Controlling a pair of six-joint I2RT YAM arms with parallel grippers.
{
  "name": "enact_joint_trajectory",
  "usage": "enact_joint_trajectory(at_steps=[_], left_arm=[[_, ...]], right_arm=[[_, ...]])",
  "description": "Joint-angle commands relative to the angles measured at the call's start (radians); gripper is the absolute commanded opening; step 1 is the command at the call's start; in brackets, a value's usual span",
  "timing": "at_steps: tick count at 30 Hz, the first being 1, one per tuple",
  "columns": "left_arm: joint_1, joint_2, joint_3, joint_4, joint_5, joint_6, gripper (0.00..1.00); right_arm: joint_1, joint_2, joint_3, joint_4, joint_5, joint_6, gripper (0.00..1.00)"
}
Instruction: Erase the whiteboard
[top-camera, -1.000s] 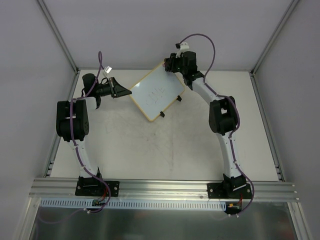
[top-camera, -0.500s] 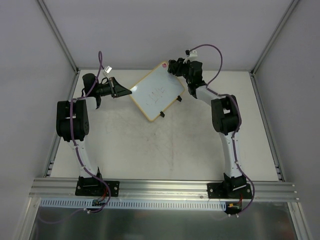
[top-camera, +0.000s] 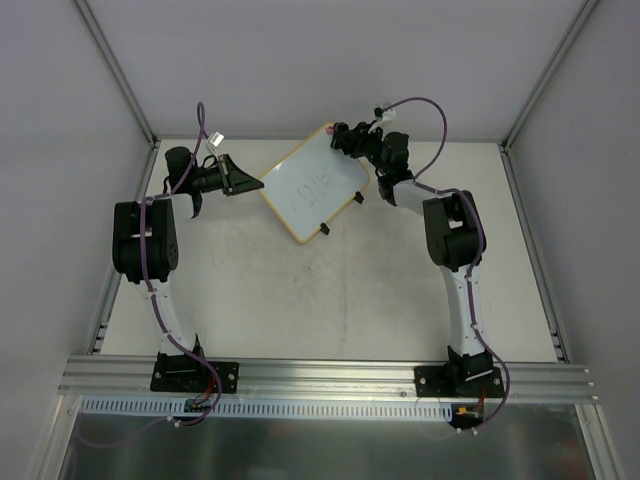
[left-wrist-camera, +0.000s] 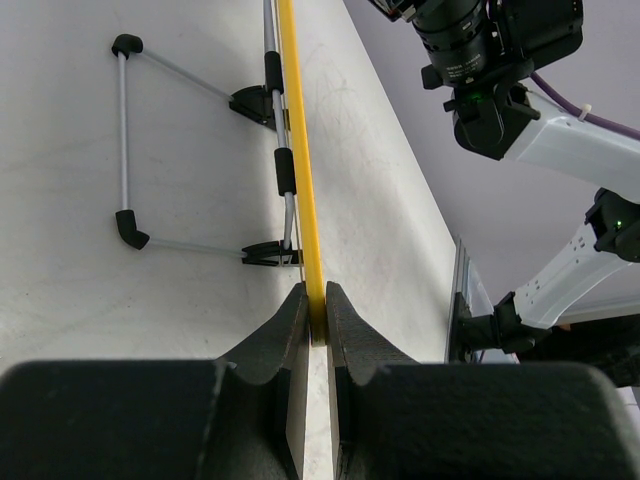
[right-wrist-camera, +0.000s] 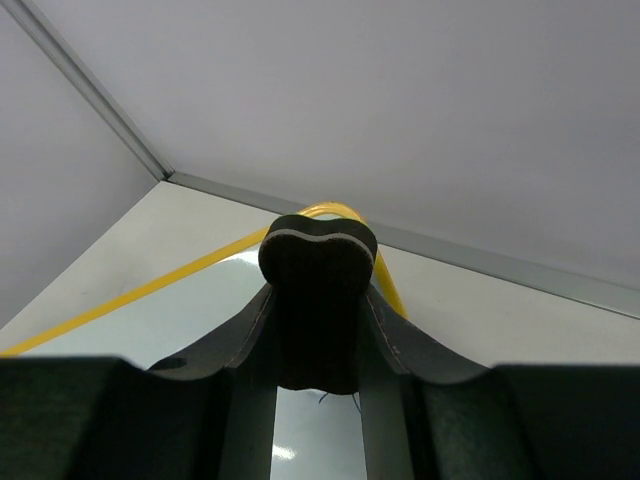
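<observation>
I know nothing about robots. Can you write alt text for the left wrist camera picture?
The two black fingers of the left gripper are shut on the thin yellow rim of the whiteboard, seen edge-on and running up the picture. A wire stand with black clips shows left of it; the right arm shows top right.

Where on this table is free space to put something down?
Bare: the broad middle of the table, nearer than the whiteboard. Crowded: the far side, where the left gripper clamps the whiteboard and the right gripper holds a black block.
</observation>
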Motion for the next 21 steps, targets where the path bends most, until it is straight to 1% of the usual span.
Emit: enact_joint_trajectory(at_steps=[1, 10, 13, 16, 21], left_arm=[[-0.037, -0.036, 0.002, -0.006, 0.060, 0.055, 0.00], [-0.035, -0.038, 0.000, -0.006, 0.060, 0.055, 0.00], [-0.037, -0.038, 0.002, -0.005, 0.060, 0.055, 0.00], [-0.035, -0.039, 0.002, -0.006, 0.060, 0.055, 0.00], [-0.037, -0.042, 0.000, -0.006, 0.062, 0.056, 0.00]], right_arm=[[0.009, -0.045, 0.045, 0.065, -0.025, -0.012, 0.00], [0.018, -0.010, 0.076, 0.013, -0.012, -0.043, 0.00], [0.027, -0.018, 0.075, -0.039, -0.006, -0.101, 0.00], [0.041, -0.031, 0.046, -0.056, 0.024, -0.164, 0.00], [0.038, -0.015, 0.073, -0.105, 0.020, -0.179, 0.00]])
